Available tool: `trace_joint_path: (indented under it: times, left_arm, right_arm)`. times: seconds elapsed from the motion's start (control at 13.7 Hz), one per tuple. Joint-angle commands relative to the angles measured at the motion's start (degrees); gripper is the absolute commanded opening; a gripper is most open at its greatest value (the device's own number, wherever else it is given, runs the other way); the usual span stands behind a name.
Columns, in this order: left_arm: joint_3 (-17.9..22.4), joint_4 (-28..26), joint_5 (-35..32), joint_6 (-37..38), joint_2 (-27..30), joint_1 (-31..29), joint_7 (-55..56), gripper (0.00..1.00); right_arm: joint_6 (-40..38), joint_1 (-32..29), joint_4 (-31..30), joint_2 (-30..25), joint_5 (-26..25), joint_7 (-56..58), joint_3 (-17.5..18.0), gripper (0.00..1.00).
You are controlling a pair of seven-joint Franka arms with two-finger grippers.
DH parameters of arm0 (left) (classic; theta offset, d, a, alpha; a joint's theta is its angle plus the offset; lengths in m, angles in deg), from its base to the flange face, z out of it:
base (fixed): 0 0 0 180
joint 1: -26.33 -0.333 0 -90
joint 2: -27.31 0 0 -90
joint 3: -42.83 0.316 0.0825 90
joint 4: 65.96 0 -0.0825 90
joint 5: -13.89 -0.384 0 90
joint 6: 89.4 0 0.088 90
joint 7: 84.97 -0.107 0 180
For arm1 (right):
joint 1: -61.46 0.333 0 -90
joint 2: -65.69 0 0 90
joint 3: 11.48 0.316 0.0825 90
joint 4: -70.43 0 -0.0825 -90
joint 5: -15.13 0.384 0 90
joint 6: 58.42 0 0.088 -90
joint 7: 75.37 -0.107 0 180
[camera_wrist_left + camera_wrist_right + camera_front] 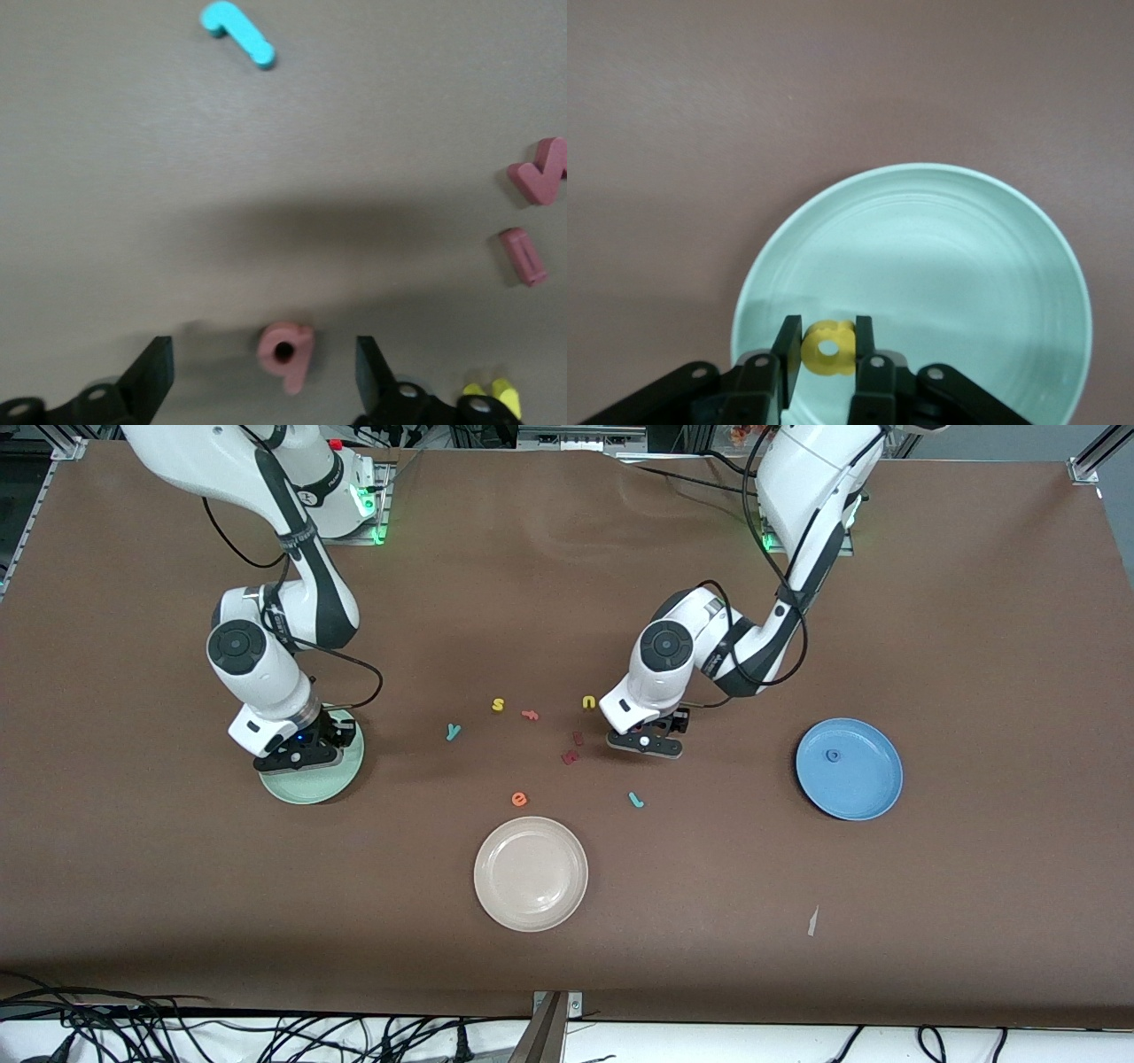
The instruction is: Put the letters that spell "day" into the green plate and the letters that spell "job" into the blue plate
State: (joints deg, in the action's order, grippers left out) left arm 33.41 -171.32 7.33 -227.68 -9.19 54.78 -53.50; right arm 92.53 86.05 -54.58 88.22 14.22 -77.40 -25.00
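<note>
My right gripper [297, 757] [827, 338] hangs low over the green plate [306, 791] [957, 266], shut on the yellow "a" [828, 349] with both fingers against it. My left gripper [647, 744] [263, 352] is open just above the table. The pink "b" [285, 354] lies between its fingers, which do not touch it. The teal "j" [635, 800] [237, 34] lies nearer the front camera than that gripper. The teal "y" [453, 732] lies on the table toward the green plate. The blue plate [864, 784] at the left arm's end holds the blue "o" [833, 755].
A cream-white plate [531, 903] sits nearest the front camera. Loose on the table lie a yellow "s" [498, 705], a pink "f" [530, 714], a yellow "n" [589, 702], two dark red pieces [578, 737] [570, 757] and an orange "e" [519, 799].
</note>
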Motion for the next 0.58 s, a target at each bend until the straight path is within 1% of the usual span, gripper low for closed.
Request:
trace_joint_path:
  times: [0.0,0.15,0.22,0.37,0.44,0.51]
  left_arm:
    - [0.6,2.2,0.8,0.1,-1.5,0.8,0.5,0.79]
    - [0.6,2.0,0.8,0.2,-1.5,0.8,0.4,0.68]
    - [0.6,1.9,0.8,0.4,-1.5,0.8,0.3,0.64]
    - [0.6,1.7,0.8,0.6,-1.5,0.7,0.0,0.57]
    - [0.6,1.7,0.8,0.6,-1.5,0.7,0.0,0.54]
    - [0.6,1.7,0.8,0.6,-1.5,0.7,0.1,0.49]
  right_arm:
    - [-0.9,-0.6,-0.1,-0.5,0.2,1.2,0.4,1.0]
    - [-4.1,-0.4,0.2,-2.0,0.2,0.3,0.8,1.0]
    - [-6.2,-0.2,0.3,-2.7,0.2,-2.9,1.2,0.99]
    - [-8.9,-0.2,1.2,-3.2,0.3,-13.6,5.2,0.99]
    - [-9.3,0.0,1.3,-2.9,0.3,-19.7,6.9,0.99]
    - [-9.3,0.1,1.8,-2.5,0.2,-25.2,8.5,0.99]
